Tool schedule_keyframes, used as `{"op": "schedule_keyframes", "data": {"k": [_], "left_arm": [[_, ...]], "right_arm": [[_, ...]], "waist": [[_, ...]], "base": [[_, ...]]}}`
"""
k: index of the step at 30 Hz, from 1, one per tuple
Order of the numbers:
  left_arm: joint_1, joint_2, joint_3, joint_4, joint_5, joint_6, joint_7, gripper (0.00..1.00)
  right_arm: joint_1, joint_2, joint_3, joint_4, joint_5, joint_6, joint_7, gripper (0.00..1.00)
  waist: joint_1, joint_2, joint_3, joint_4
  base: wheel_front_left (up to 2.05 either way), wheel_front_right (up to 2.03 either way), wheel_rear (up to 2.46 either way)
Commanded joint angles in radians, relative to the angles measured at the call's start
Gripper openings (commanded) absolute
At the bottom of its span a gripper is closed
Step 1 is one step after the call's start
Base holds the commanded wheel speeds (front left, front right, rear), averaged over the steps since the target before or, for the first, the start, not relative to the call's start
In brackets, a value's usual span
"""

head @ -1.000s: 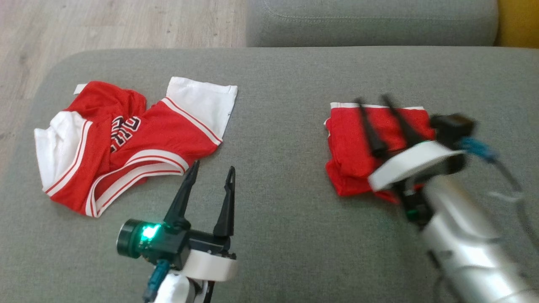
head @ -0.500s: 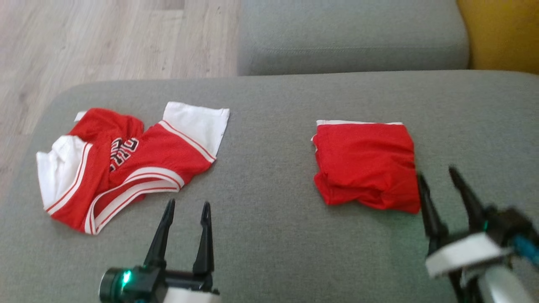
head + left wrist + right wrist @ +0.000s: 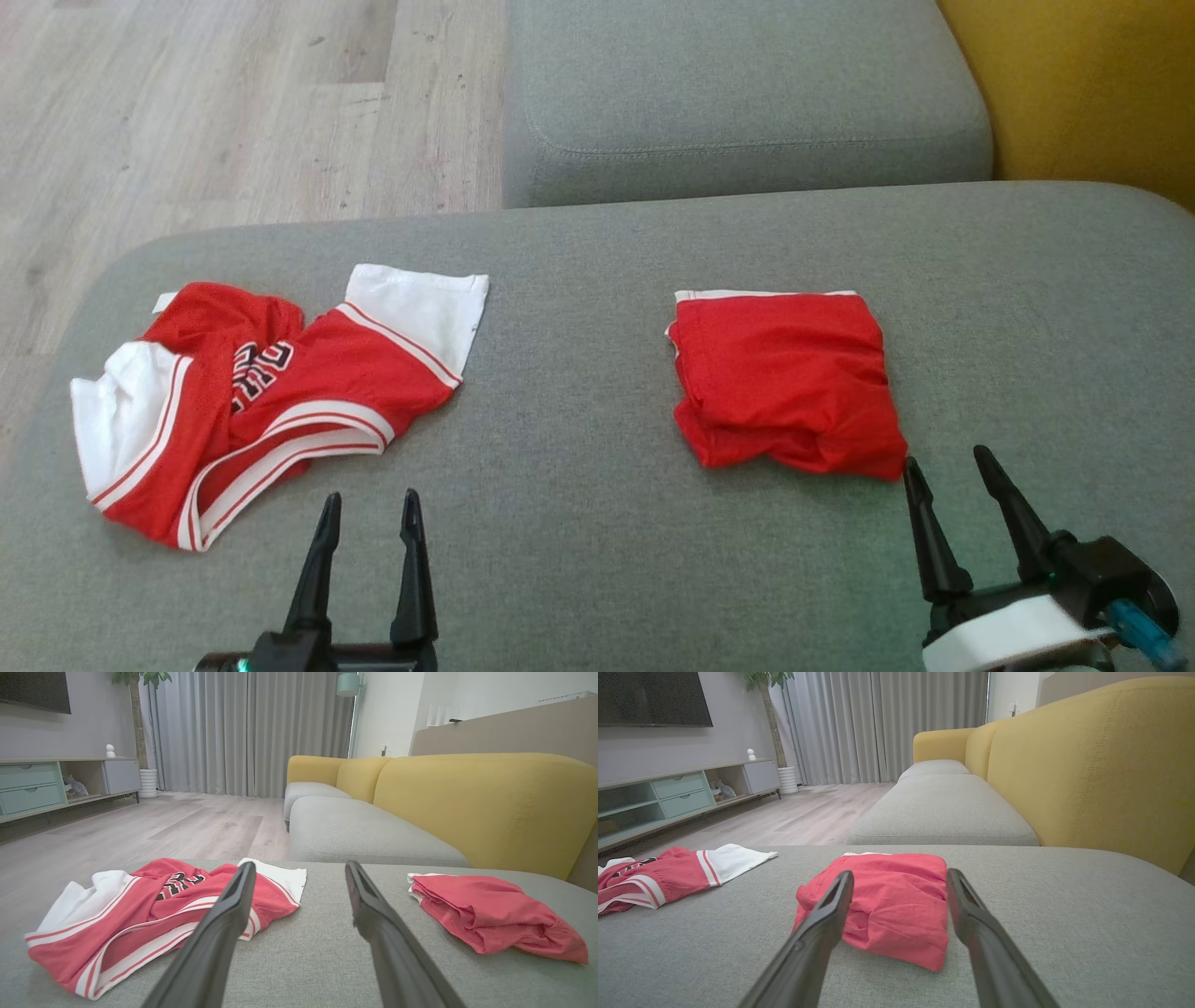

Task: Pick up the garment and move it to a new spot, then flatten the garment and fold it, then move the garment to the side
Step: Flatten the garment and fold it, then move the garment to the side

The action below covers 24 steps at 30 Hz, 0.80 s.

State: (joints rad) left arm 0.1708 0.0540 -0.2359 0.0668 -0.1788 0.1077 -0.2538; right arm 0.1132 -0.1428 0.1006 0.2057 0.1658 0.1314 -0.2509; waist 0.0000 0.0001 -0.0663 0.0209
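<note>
garment [image 3: 784, 378]: folded, 3 o'clock on sofa seat [image 3: 579, 523], set aside as the task asks | jersey [image 3: 271, 401]: crumpled, 9 o'clock, likely next | left gripper [image 3: 370, 497]: spread, empty, 7 o'clock | right gripper [image 3: 945, 457]: spread, empty, 5 o'clock, just off garment's near corner

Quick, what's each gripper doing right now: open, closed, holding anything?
Left gripper: open, holding nothing.
Right gripper: open, holding nothing, near the folded red garment.
</note>
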Motion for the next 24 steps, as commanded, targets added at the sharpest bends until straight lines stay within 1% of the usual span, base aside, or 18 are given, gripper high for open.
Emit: {"op": "schedule_keyframes", "data": {"k": [1, 12, 24], "left_arm": [[-0.037, -0.004, 0.035, -0.031, -0.004, 0.011, -0.008, 1.0], [-0.036, -0.004, 0.036, -0.021, -0.016, 0.012, -0.008, 1.0], [-0.027, -0.004, 0.041, -0.017, -0.044, -0.015, -0.008, 1.0]], "right_arm": [[-0.029, -0.008, 0.023, -0.029, -0.004, -0.001, -0.011, 1.0], [-0.036, -0.013, 0.036, -0.018, -0.023, -0.001, -0.011, 1.0], [-0.033, -0.01, 0.044, -0.016, -0.025, -0.001, -0.011, 1.0]], "waist": [[0.0, -0.0001, -0.001, 0.0], [0.0, -0.0001, -0.002, 0.004], [0.0, -0.0001, 0.0, 0.001]], "base": [[0.0, 0.0, 0.0], [0.0, 0.0, 0.0], [0.0, 0.0, 0.0]]}}
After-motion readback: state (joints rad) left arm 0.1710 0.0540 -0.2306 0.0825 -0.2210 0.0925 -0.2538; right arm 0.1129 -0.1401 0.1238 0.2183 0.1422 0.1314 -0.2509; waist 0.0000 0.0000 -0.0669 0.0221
